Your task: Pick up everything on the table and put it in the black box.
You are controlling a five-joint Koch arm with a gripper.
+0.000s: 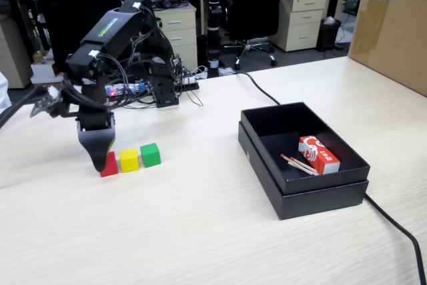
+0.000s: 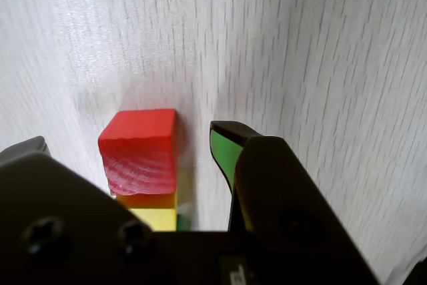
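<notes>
Koch arm's gripper, jaws apart, straddles red cube at the row's end on the table, beside yellow cube & green cube. Best approach: centre on red, close w/o nudging yellow, then lift toward black box.

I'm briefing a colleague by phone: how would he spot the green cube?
On the beige table, left of the black box in the fixed view, three cubes form a row. The green cube is the end one nearest the box, farthest from the gripper.
</notes>
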